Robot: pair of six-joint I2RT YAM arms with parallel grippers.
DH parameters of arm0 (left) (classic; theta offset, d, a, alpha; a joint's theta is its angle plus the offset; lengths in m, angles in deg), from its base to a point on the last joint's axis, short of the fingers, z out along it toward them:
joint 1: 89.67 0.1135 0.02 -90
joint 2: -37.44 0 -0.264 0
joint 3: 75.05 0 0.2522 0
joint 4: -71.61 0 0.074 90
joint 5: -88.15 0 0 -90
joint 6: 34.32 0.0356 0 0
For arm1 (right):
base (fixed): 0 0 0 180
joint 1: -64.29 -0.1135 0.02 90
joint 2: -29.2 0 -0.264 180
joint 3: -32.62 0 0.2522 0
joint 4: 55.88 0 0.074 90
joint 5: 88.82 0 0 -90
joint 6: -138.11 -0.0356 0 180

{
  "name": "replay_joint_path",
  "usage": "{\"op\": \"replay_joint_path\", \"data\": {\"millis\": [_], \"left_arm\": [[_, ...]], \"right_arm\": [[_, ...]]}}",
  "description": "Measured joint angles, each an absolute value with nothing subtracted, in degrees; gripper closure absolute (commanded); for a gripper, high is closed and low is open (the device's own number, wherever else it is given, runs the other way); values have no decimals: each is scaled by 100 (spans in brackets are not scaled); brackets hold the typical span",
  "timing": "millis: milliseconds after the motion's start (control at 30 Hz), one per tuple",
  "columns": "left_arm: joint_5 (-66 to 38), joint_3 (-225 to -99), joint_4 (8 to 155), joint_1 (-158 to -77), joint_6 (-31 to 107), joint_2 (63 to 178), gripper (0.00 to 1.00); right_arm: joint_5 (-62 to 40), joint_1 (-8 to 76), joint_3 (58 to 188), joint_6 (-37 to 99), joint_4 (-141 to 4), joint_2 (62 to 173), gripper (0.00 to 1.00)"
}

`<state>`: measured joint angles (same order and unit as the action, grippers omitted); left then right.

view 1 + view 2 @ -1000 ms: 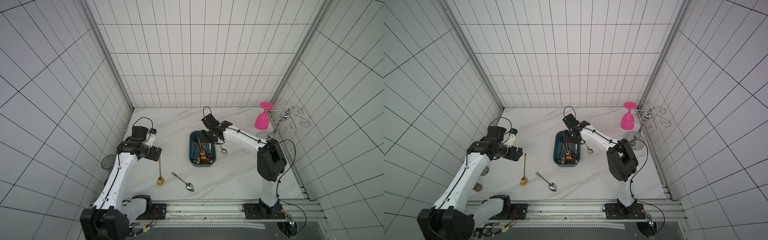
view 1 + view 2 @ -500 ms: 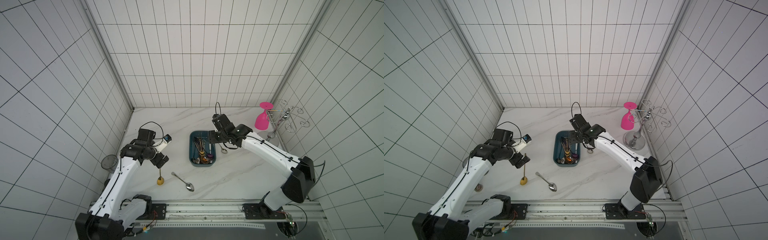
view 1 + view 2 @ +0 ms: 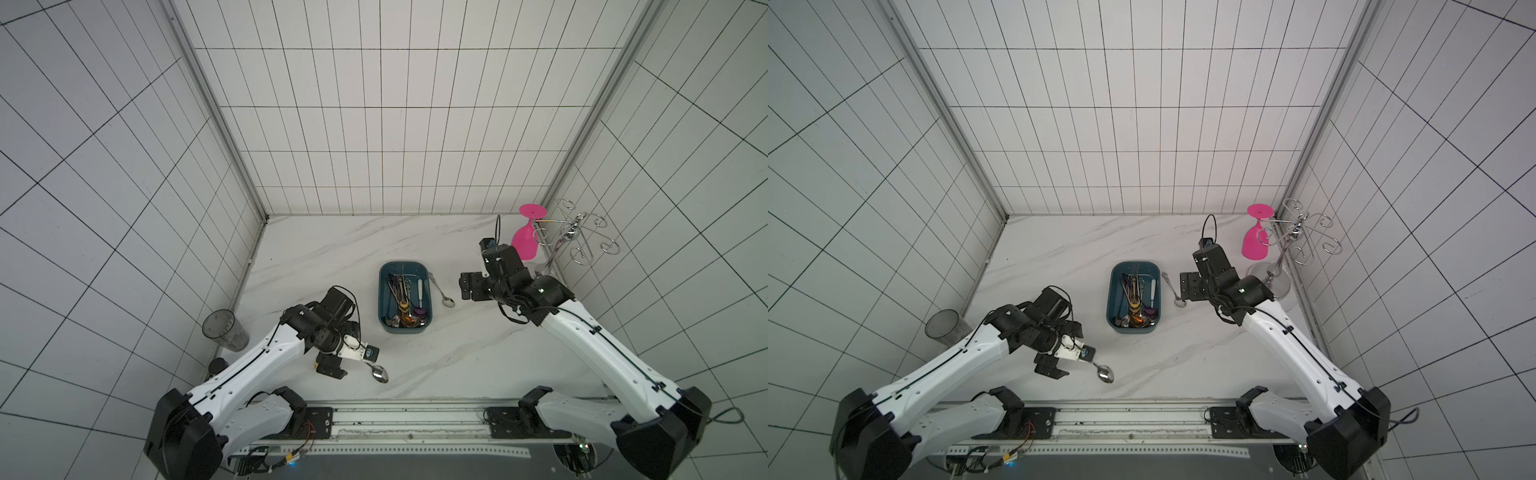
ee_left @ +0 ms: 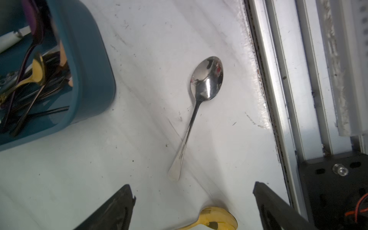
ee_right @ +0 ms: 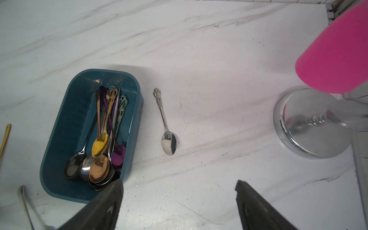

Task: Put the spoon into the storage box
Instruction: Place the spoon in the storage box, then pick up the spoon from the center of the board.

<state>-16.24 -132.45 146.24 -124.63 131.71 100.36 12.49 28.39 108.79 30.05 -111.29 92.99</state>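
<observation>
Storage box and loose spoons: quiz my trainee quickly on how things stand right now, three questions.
1. True or false: the right gripper holds a spoon.
2. The ornate silver spoon lies: A in the storage box; B beside it on the table; C in a gripper.
3. Which gripper has the plain silver spoon before it?
Key: 1 false, its jaws stand open and empty; 2 B; 3 the left gripper.

The storage box is dark teal-blue, with a gold spoon, a copper spoon, a purple spoon and a glossy black spoon in it. Counter is white marble with faint grey veins. The plain spoon and the filigree-handled spoon are shiny silver, goblet is hot pink.
</observation>
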Motion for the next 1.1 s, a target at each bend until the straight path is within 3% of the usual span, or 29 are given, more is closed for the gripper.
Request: {"op": "replay_joint_path", "data": {"millis": [367, 1100], "left_arm": [[-1473, -13175, 13968, -13068, 13846, 10993, 33], [-1051, -13186, 13386, -13309, 13912, 12174, 70]], "right_arm": [[1282, 3126, 10424, 3099, -11240, 8814, 6], [1127, 3436, 10184, 3116, -11277, 8562, 6]]}}
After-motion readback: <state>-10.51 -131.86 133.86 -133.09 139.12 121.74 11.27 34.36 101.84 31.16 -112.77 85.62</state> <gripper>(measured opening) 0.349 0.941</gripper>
